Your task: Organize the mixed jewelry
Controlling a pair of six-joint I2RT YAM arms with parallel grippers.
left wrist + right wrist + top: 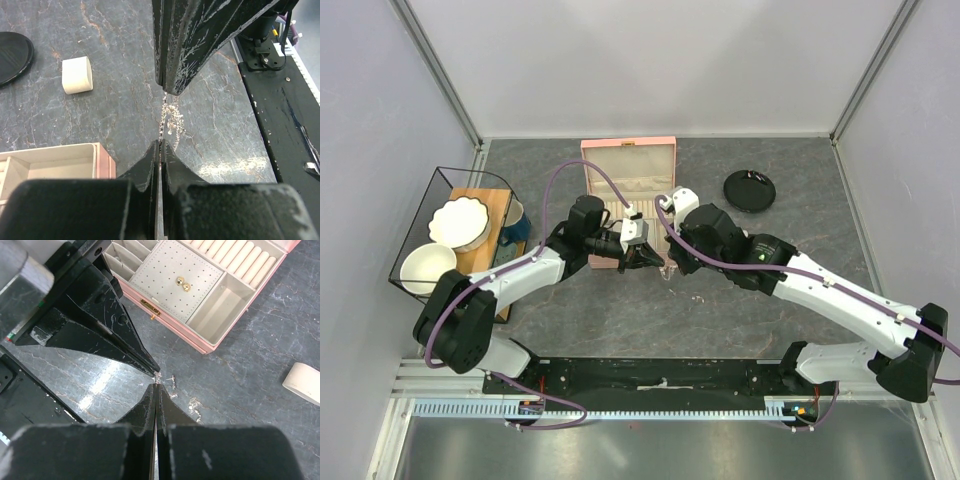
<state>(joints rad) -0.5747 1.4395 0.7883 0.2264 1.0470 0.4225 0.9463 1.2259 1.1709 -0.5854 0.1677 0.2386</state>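
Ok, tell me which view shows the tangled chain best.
Left wrist view: the tangled chain shows clearly, strung between both pairs of shut jaws. The right wrist view catches only a glint where the jaws meet; the top view shows it too small to make out.

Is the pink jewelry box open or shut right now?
Open. In the right wrist view, the pink jewelry box shows its pale lined compartments, a row of ring rolls and a dotted panel holding two gold studs.
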